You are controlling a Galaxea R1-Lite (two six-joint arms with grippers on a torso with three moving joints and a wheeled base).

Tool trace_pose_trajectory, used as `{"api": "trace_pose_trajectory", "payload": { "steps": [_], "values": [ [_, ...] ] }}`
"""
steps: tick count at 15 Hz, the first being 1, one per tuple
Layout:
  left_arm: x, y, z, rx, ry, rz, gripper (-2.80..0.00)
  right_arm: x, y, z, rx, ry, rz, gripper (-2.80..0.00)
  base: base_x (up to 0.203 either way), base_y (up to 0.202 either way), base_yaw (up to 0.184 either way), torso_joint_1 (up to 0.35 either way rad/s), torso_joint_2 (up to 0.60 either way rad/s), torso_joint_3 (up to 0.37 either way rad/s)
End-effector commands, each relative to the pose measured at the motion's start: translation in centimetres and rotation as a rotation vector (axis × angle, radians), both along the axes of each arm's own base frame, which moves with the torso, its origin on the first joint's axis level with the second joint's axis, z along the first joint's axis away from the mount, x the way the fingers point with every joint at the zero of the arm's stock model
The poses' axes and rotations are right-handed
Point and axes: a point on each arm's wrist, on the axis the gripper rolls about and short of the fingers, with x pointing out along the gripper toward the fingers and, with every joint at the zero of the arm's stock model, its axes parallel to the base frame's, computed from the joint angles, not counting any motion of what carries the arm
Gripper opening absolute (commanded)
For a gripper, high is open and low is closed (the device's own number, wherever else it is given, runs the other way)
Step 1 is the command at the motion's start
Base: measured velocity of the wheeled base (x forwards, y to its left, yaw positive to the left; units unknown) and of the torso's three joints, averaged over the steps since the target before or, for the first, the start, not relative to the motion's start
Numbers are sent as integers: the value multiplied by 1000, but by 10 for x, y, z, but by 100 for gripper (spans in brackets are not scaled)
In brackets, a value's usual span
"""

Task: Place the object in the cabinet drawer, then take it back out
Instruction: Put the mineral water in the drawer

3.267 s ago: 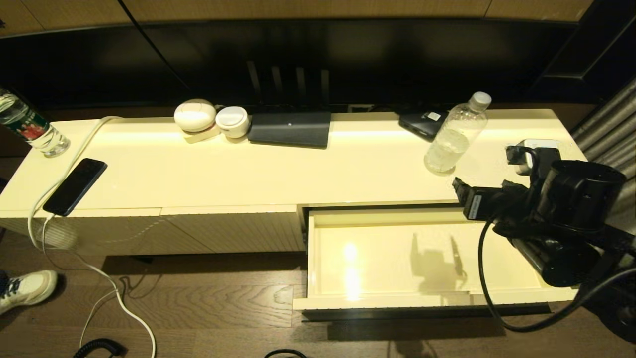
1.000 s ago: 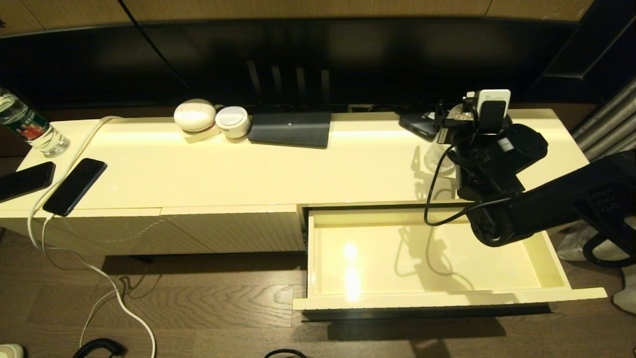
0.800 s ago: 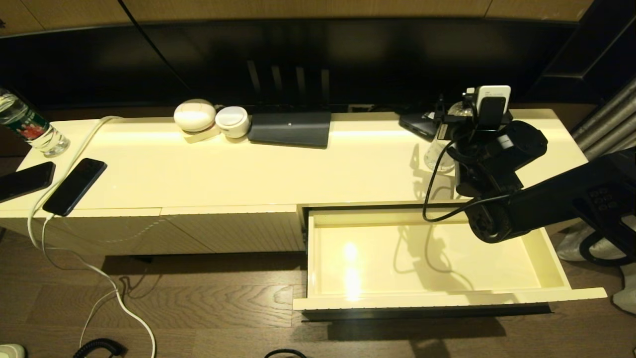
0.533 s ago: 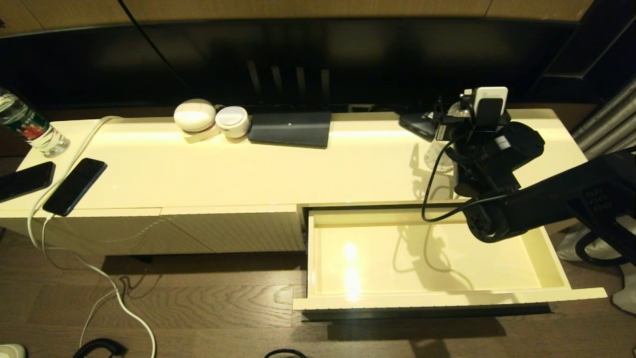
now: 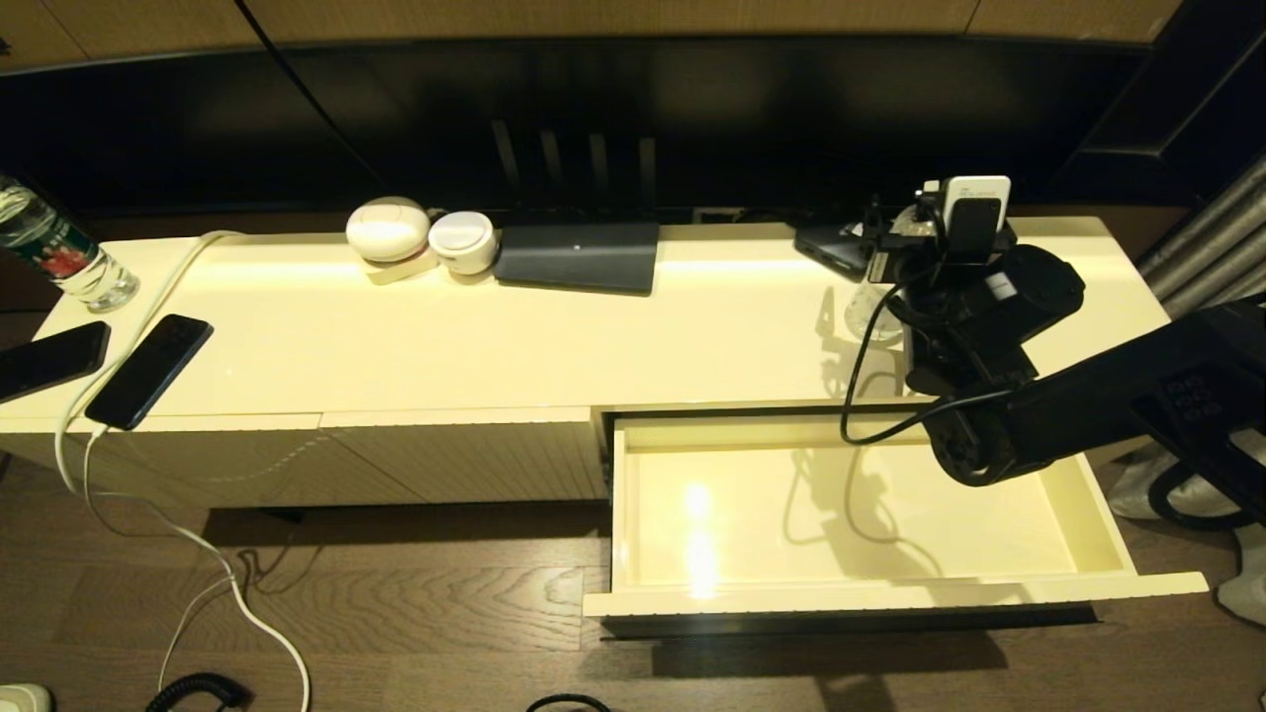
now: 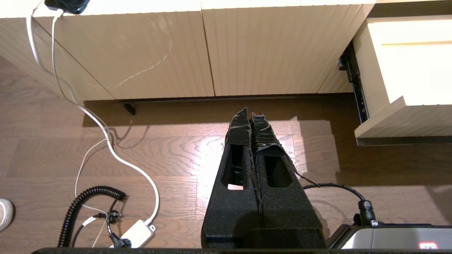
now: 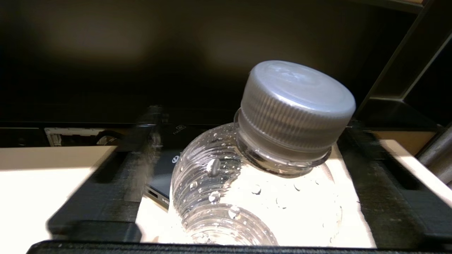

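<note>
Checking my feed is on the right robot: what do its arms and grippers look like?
Both are matte black. The left gripper has long fingers, tape-wrapped at the tips, with slotted openings. The right gripper carries a white-and-black wrist module, and a black cable loops down from it.

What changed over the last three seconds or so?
The right gripper swung from beside the open cabinet drawer up over the cabinet top, its jaws now straddling the water bottle, left finger blurred, grasp unconfirmed. A second phone appeared far left. Drawer, bottle and left gripper unchanged.

No legible text

The dark device [image 7: 169,155] behind the bottle [image 7: 254,183] bears small white marks, too blurred to read.
</note>
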Motion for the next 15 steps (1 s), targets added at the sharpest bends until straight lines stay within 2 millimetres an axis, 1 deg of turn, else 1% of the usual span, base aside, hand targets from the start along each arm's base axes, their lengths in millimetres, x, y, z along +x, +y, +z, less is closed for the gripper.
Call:
{"api": "trace_pose_trajectory", "payload": {
  "steps": [1, 7, 9, 14, 15],
  "values": [
    [0, 0, 0, 0, 1, 0, -280, -1, 0, 2, 6, -11, -4, -280, 0, 0, 0, 0, 0, 0],
    [0, 0, -1, 0, 2, 1, -280, -2, -1, 1, 7, -4, -8, -280, 0, 0, 0, 0, 0, 0],
    [0, 0, 0, 0, 1, 1, -280, -5, -2, 0, 1, 7, -6, -280, 0, 0, 0, 0, 0, 0],
    [0, 0, -1, 0, 1, 1, -280, -23, -6, 16, -23, 14, -13, -280, 0, 0, 0, 0, 0, 0],
    [0, 0, 0, 0, 1, 1, -280, -30, -8, 24, -35, 32, -15, -280, 0, 0, 0, 0, 0, 0]
  ]
}}
